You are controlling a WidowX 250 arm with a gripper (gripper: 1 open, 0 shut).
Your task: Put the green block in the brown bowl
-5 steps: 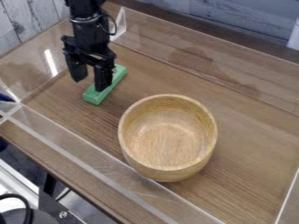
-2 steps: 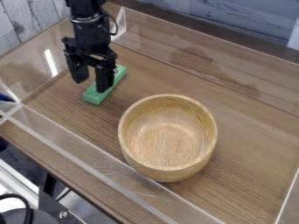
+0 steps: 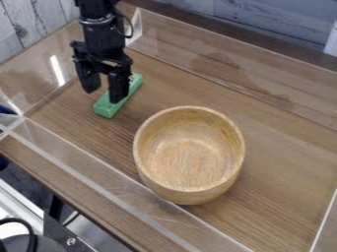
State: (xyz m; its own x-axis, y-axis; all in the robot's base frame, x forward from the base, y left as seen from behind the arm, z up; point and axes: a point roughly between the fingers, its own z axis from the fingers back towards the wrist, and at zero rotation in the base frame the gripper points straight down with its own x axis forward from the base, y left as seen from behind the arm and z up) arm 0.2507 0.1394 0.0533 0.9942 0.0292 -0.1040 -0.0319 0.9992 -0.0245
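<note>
Lab-style robot workspace suggested by black mechanical arm (image 3: 99, 22) mounted over wooden tabletop (image 3: 270, 89); clear edging strip (image 3: 79, 162) and black cable (image 3: 19, 228) seen at side. Wider room not shown; exact setting cannot be confirmed.

Table (image 3: 277, 84): brown wood
On it, near the front: round wooden bowl (image 3: 188, 156), upright
Farther back: green block (image 3: 118, 96), lying flat

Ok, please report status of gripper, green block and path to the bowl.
Gripper open, at the block's upper end. Green block on table, outside bowl. Nothing seen standing between block and brown bowl.
</note>
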